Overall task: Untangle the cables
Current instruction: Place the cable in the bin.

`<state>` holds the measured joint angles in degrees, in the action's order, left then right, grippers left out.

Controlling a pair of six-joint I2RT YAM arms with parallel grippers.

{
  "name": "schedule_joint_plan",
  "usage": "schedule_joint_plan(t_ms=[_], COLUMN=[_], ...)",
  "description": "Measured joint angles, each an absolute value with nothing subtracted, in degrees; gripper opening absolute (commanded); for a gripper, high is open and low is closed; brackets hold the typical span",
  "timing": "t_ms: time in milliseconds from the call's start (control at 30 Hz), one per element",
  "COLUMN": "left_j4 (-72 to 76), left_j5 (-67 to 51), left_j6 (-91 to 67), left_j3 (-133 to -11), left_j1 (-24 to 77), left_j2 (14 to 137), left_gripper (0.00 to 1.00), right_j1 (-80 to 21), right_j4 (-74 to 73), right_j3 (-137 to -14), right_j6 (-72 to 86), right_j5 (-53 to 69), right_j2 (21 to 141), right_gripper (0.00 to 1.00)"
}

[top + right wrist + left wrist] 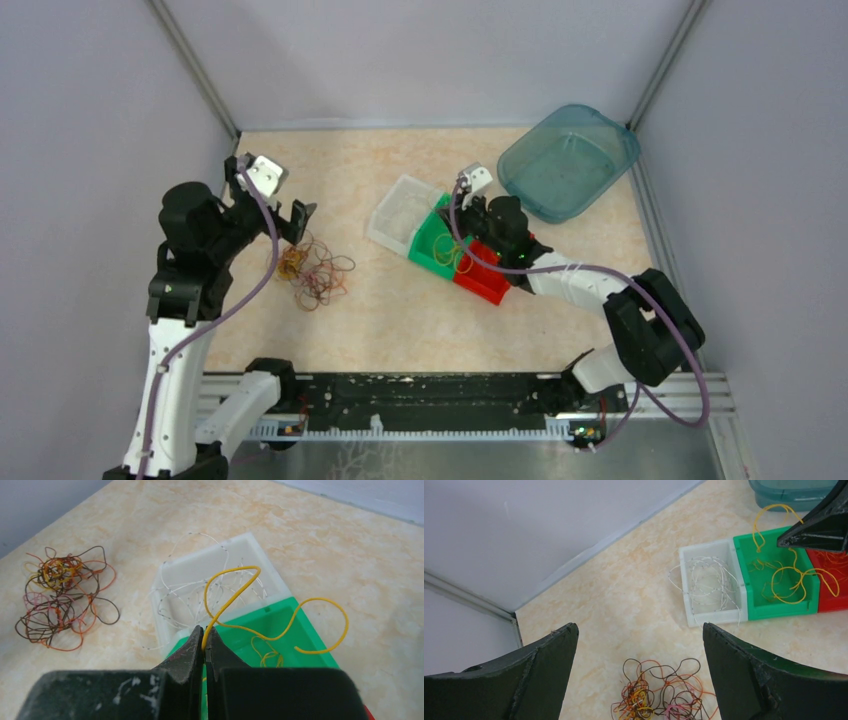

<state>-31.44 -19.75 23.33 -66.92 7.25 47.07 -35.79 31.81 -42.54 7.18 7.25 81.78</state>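
Now, yellow cables (pixel 793 584) in the green bin (pixel 780 612)

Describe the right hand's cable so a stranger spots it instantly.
On the table, a green bin sits between a white bin and a red bin. Over it, the right hand pinches a yellow cable. It alone loops in the air; the other cables lie down.

No readable text, labels, brands, numbers or signs in any view.
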Motion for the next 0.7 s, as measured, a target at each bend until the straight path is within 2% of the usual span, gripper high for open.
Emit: schedule_joint_plan(t_ms=[400,700], left_j4=[-28.8,-28.7], left_j5=[-18.5,-19.1], left_j6=[21.1,21.2], left_j3=[-66.9,-66.9], left_j1=[7.2,7.2], left_j2=[47.3,47.2], left_gripper=[0.97,0.93], right_j1=[-35.4,-35.3], right_j4=[30.3,24.7], right_j3=[-38.5,-48.2], right_j6=[6.1,3.9], right_j5=[2.3,1.7], right_j2=[81.8,86.8], right_gripper=[0.00,0.00])
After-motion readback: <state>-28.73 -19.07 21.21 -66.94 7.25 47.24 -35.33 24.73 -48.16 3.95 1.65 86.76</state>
